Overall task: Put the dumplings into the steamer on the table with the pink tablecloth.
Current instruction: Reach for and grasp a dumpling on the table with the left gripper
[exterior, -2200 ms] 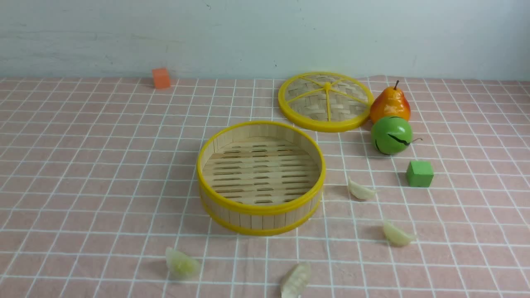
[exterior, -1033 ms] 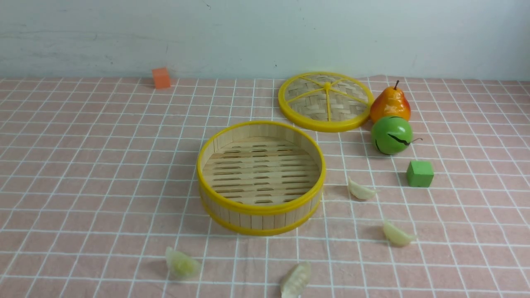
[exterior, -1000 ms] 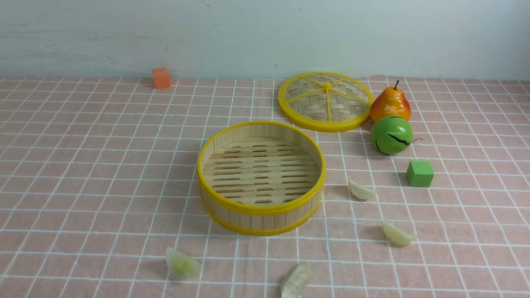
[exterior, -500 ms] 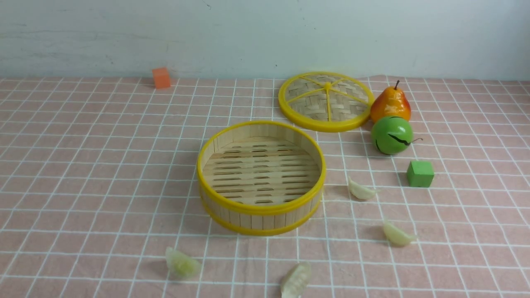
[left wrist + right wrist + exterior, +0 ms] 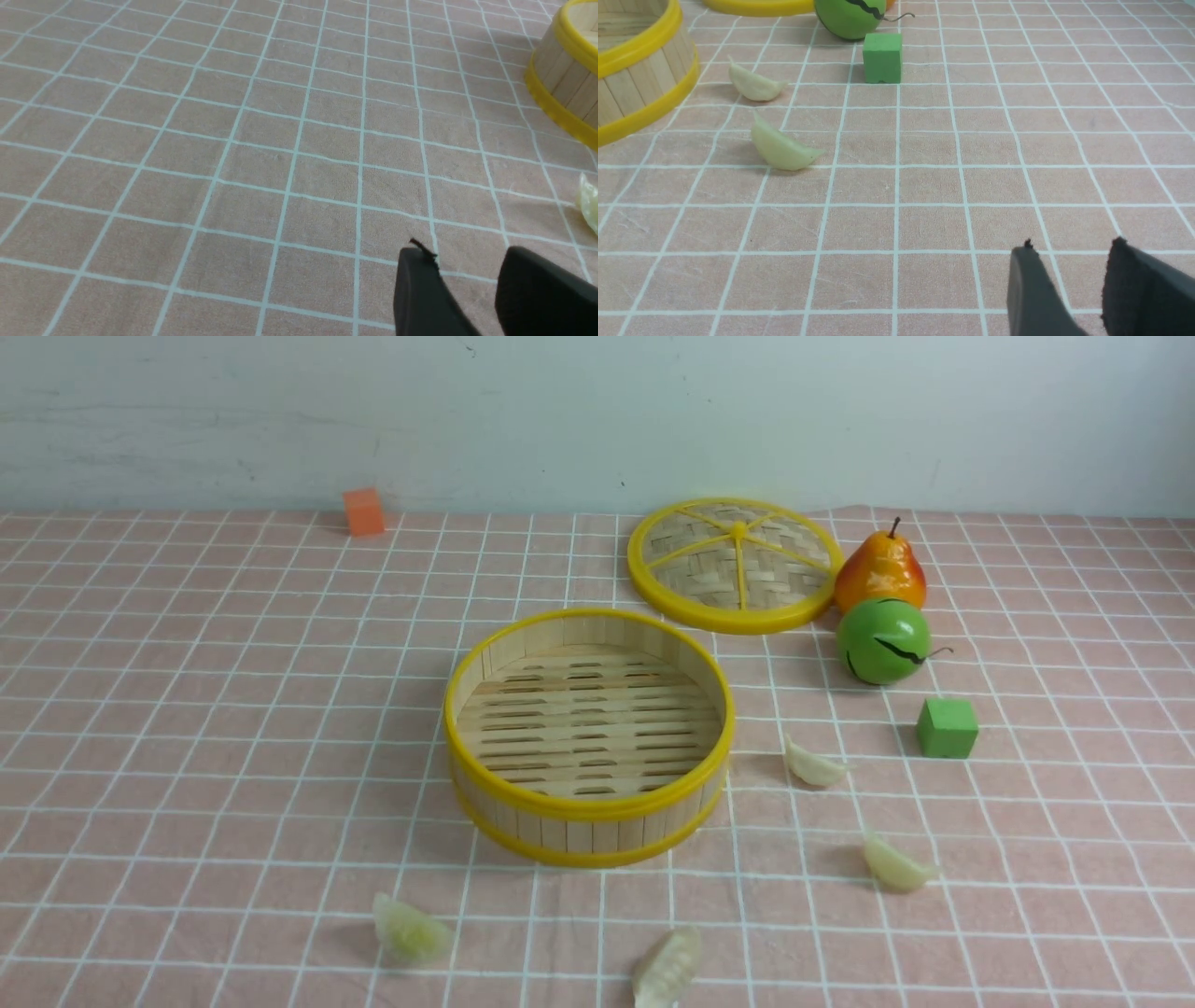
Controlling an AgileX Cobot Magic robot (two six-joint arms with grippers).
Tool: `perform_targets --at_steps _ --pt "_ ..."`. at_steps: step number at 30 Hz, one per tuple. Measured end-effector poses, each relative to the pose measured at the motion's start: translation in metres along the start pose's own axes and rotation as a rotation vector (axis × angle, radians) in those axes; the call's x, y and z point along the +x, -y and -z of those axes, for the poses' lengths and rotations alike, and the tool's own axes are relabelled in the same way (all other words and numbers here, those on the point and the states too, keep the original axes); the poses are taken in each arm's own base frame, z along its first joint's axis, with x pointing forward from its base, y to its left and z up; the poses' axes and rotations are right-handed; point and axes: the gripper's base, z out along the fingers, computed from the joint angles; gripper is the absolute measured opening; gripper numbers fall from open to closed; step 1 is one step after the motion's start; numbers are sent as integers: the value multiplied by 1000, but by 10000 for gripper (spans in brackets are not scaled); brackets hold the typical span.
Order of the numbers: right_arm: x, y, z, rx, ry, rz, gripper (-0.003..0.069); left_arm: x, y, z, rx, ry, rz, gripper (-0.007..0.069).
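Left gripper (image 5: 467, 261): two dark fingers angled down toward the pink white-gridded tablecloth (image 5: 233, 140), tips a moderate gap apart with nothing between them. Right gripper (image 5: 1071, 254): same pose, same moderate gap, holding nothing. Both grippers appear only in the wrist views.

Only the front view takes in the whole table (image 5: 140, 859):
- The round bamboo steamer with yellow rims (image 5: 588, 831) stands at centre, its slatted floor bare.
- The woven yellow-rimmed lid (image 5: 733, 565) lies flat behind it to the right.
- An orange-yellow pear (image 5: 879, 569), a green ball (image 5: 883, 640) and a green cube (image 5: 947, 728) sit further right.
- A small orange cube (image 5: 363, 511) is by the wall.

All four pale crescent dumplings lie on the cloth outside the steamer.
- Near-left dumpling (image 5: 408, 929): long axis runs far-left to near-right.
- Near-centre dumpling (image 5: 667, 968): long axis runs near-left to far-right.
- Right-hand pair (image 5: 814, 765), (image 5: 896, 864): each has one tip pointing far-left, the other right.

The right wrist view shows this pair closer. The left wrist view catches only one dumpling's edge, plus the steamer wall.
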Motion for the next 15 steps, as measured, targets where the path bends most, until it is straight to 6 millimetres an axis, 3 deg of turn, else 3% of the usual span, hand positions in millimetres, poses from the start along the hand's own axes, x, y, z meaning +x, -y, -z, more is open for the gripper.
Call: perform_targets --at_steps 15 --pt "0 -1 0 -7 0 -18 239 0 -1 0 -8 2 -22 238"
